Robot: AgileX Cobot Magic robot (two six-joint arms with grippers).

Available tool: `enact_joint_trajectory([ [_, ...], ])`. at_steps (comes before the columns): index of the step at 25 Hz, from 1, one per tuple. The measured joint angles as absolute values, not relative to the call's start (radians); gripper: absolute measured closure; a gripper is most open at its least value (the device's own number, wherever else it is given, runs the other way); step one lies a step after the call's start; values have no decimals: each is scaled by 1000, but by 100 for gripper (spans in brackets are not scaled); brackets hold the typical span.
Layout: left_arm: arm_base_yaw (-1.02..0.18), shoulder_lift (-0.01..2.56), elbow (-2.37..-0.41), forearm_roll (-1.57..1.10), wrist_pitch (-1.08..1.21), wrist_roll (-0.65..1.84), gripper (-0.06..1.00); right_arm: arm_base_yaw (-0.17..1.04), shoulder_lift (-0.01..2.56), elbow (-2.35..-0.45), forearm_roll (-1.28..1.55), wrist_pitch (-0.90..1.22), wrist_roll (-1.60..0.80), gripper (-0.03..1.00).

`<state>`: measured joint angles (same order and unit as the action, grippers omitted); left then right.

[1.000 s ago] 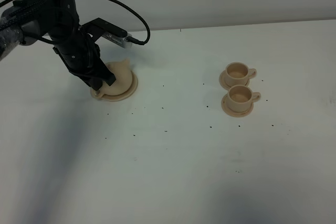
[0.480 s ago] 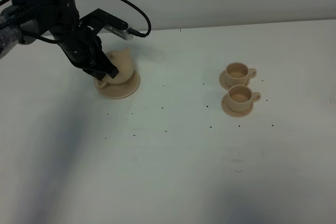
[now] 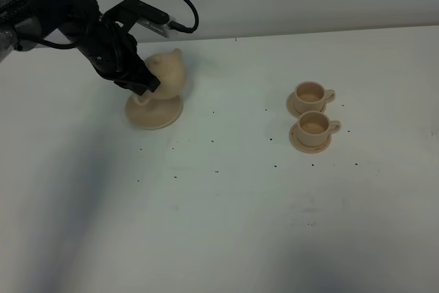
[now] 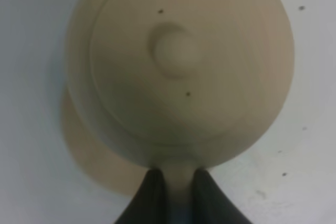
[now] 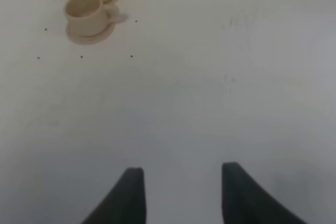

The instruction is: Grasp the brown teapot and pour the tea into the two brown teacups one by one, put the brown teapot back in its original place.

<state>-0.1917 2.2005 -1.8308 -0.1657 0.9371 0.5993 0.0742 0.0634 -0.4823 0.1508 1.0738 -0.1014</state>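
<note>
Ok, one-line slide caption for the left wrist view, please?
Left gripper shut on the brown teapot by its handle, lid knob facing the camera, tan saucer showing below.

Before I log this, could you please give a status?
Left gripper shut on teapot handle, teapot above saucer. Right gripper open, empty. Nothing blocks teacups.

The brown teapot, squat and pale tan with its knobbed lid seated, is held aloft by its loop handle, slightly tilted. The two brown teacups are set upright on matching saucers well to its right, one just behind the other.
</note>
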Motion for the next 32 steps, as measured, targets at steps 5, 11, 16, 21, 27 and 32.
enact_joint_trajectory([
  [5, -267, 2200, -1831, -187, 911, 659, 82, 74, 63, -482, 151, 1074, -101, 62],
  [11, -394, 2200, -1831, -185, 811, 672, 82, 74, 63, -482, 151, 1074, -101, 62],
  [16, -445, 2203, -1854, -153, 780, 650, 82, 74, 63, -482, 151, 1074, -101, 62],
  [21, -465, 2247, -1989, -150, 793, 618, 82, 74, 63, -482, 151, 1074, -101, 62],
  [27, -506, 2340, -2145, -90, 898, 590, 82, 74, 63, -482, 151, 1074, -101, 62],
  [32, -522, 2372, -2171, 0, 918, 560, 82, 74, 63, -482, 151, 1074, -101, 62],
])
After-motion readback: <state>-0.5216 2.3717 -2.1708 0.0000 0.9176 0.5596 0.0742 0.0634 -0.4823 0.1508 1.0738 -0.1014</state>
